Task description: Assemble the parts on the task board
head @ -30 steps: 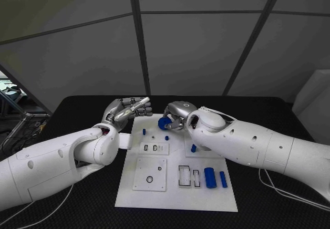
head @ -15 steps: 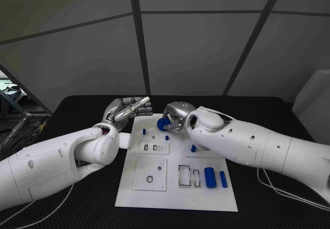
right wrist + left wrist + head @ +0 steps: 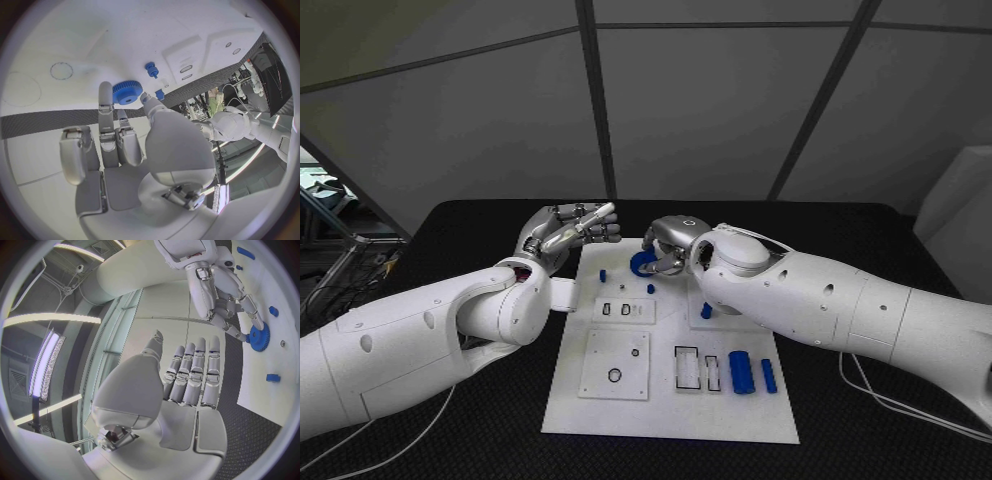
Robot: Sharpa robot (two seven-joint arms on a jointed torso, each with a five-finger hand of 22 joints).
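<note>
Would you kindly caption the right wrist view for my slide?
Right hand pinching a blue gear above the white task board.

My arms are glossy white shells with small dark screw holes; each robot hand is segmented silver metal.

You have the white task board lying flat in the lower middle of the head view. Near its top edge you see a blue toothed gear, pinched by the right hand. Two small blue pegs stand near it, one to the left and one just below. At lower right two blue cylinders lie side by side beside rectangular slots.
</note>
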